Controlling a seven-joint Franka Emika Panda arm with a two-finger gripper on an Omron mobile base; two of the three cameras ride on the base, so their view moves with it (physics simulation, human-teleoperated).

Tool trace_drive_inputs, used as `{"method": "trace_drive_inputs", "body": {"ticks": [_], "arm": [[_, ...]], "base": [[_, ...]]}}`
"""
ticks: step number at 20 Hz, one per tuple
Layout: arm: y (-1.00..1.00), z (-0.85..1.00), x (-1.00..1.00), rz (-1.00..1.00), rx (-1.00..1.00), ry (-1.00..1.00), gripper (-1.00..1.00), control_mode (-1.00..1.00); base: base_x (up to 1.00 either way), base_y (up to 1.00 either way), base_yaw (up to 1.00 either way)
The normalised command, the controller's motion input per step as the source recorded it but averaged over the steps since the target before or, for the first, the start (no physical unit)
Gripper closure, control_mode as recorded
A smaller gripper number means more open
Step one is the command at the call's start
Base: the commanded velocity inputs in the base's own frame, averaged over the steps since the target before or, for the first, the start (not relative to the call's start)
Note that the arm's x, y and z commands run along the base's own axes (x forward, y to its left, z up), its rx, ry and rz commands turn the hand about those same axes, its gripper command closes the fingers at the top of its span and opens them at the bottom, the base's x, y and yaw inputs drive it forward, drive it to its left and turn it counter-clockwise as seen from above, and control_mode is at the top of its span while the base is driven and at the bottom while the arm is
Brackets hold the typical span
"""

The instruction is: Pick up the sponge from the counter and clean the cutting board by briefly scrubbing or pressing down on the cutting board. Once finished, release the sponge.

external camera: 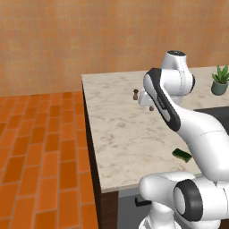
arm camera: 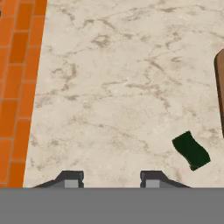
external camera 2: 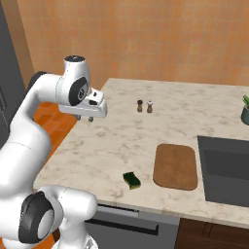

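Fingertips [arm camera: 72, 178] sit at the bottom of the hand view, jaws spread wide and empty over bare marbled beige stone bench [arm camera: 109, 87]. Small flat green sponge [arm camera: 190, 150] lies lower right in that view, just left of the reddish-brown wooden cutting board [arm camera: 220, 83] edge, apart from it. Gripper [external camera 2: 90, 118] hovers high at upper left in the right base view, likely not yet lined up for pickup. Right base view gives the whole board and sponge; left base view has the arm covering the board.

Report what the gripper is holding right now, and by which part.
Nothing is held. The gripper hangs open above bare counter, its fingers apart with nothing between them. The sponge lies untouched on the counter beside the cutting board.
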Motion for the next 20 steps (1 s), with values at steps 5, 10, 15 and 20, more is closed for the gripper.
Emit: {"method": "trace_drive_inputs", "body": {"ticks": [5, 10, 15, 20], "arm": [[-0.10, -0.43, 0.00, -0.01, 0.00, 0.05, -1.00, -1.00], [-0.60, -0.66, 0.29, 0.00, 0.00, 0.29, -1.00, -1.00], [-0.75, -0.50, 0.76, 0.03, 0.00, 0.17, -1.00, -1.00], [-0.46, -0.33, 0.29, 0.17, -0.01, 0.08, -1.00, -1.00]], "base": [[0.00, 0.00, 0.00], [0.00, 0.00, 0.00], [0.00, 0.00, 0.00], [0.00, 0.00, 0.00]]}}
